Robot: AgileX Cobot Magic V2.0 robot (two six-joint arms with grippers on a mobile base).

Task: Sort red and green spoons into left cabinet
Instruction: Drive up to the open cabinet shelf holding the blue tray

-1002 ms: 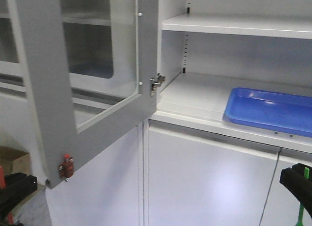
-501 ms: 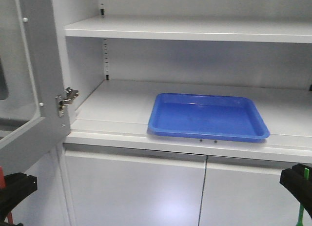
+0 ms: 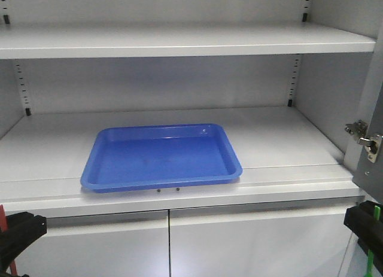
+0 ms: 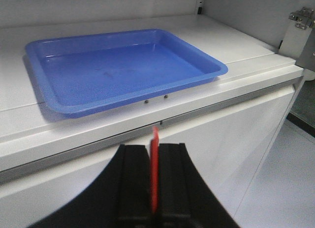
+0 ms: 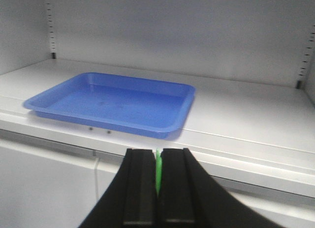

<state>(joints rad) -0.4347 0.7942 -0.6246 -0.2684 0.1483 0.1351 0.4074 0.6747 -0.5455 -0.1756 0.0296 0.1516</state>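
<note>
Tray: a shallow blue tray [image 3: 161, 182] lies flat on the lower shelf [image 3: 287, 139] of the grey cabinet [image 3: 179, 40], near the front edge and midway between the sides; its whole floor shows plain blue.
Below: two shut white doors [image 3: 108, 247].
Left hand [image 4: 153, 151]: low in front of the doors, below shelf level, pinching the red spoon [image 4: 155, 179], which stands upright between the fingers.
Right hand [image 5: 157, 154]: at a similar height, towards the cabinet's right side, pinching the green spoon [image 5: 158, 171] upright.
Spoons: both outside the cabinet, apart from the tray.
</note>
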